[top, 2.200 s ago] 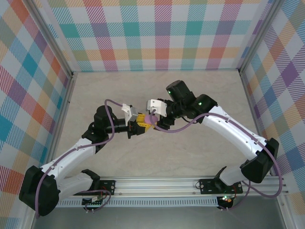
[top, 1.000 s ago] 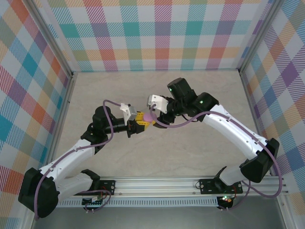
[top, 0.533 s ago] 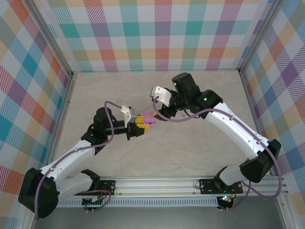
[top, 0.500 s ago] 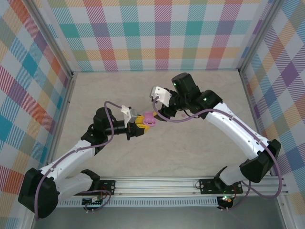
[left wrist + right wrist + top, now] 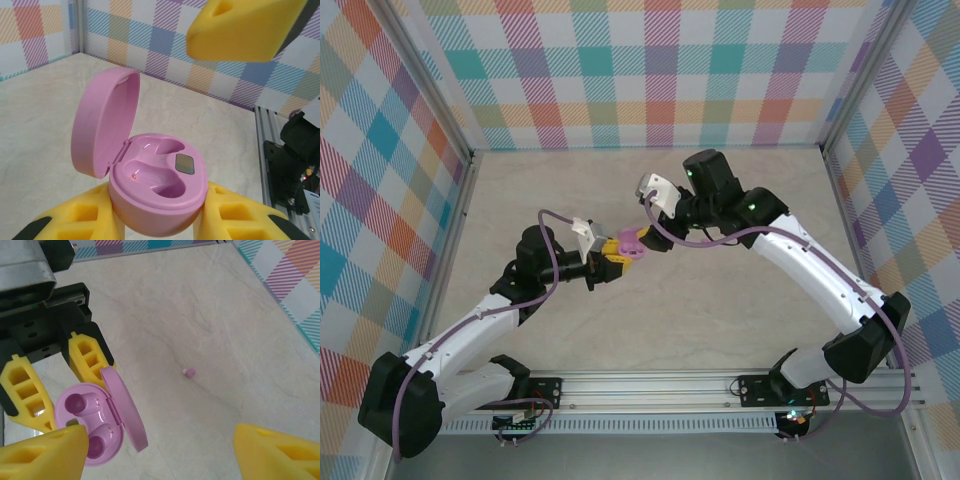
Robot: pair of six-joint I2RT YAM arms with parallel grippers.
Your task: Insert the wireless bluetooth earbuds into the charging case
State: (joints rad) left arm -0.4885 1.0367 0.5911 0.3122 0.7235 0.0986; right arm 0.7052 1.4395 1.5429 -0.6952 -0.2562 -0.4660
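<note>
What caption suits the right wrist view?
Left gripper holds the open pink case, wells empty; one earbud lies on the table.

Top external: high above and behind the arm bases, looking down across the whole table [image 5: 700, 310]; far from both sets of jaws.
Left wrist: just behind the left gripper [image 5: 157, 222], facing forward along its fingers; very near the charging case [image 5: 157, 185] between the jaws.
Right wrist: behind the right gripper [image 5: 161, 432], facing steeply down; the case lies below its jaws, farther off.
Shared: all three views take in the case; the right wrist view also catches the left gripper's jaws.
</note>
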